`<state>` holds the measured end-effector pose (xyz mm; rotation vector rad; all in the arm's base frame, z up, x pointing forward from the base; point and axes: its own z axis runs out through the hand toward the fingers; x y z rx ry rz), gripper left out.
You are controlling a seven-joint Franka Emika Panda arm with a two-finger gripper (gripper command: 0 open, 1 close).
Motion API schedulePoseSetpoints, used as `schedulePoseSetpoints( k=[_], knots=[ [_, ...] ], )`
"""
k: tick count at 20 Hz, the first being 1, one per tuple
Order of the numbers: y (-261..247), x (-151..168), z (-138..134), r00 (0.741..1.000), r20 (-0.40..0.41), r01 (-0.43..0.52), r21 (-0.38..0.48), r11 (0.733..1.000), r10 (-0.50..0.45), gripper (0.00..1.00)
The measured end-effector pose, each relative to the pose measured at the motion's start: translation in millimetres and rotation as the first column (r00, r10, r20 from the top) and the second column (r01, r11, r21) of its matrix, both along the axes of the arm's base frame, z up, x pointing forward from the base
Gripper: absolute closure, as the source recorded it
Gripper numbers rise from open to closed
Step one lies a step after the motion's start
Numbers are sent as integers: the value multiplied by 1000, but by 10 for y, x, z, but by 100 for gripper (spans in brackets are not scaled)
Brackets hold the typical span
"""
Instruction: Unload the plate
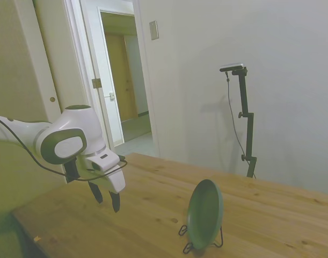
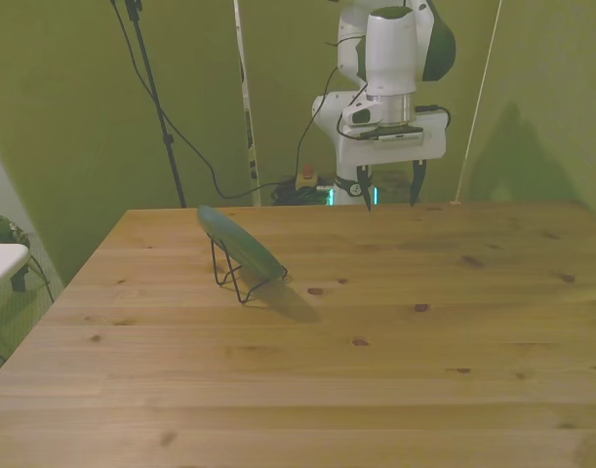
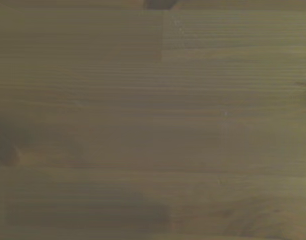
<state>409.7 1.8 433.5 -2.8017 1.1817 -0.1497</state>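
The grey-green plate (image 1: pixel 205 214) (image 2: pixel 241 243) stands on edge, leaning in a thin black wire stand (image 1: pixel 200 242) (image 2: pixel 237 278) on the wooden table (image 1: pixel 153 215) (image 2: pixel 376 341). My gripper (image 1: pixel 106 198) (image 2: pixel 389 186) hangs open above the table near its far edge, well away from the plate, with nothing between its fingers. In the front view the plate is to the left of the gripper and closer to the camera. The wrist view shows only bare wood grain (image 3: pixel 153 120), blurred.
A doorway and a white wall lie beyond the table in the side view. Cables and a pole stand behind the table's far edge in the front view.
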Motion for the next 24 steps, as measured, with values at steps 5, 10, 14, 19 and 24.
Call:
schedulePoseSetpoints(
  k=[5,10,14,19,24],
  knots=[
    [-212,-48,149,999,1,42,6,999,-42,0],
    [-923,-314,798,983,62,174,-4,985,-174,0],
    [-1563,-472,1165,956,113,273,5,962,-272,0],
    [-2354,-459,1371,923,142,359,19,933,-358,0],
    [-2532,-224,1394,944,108,313,16,950,-313,0]
  ],
)
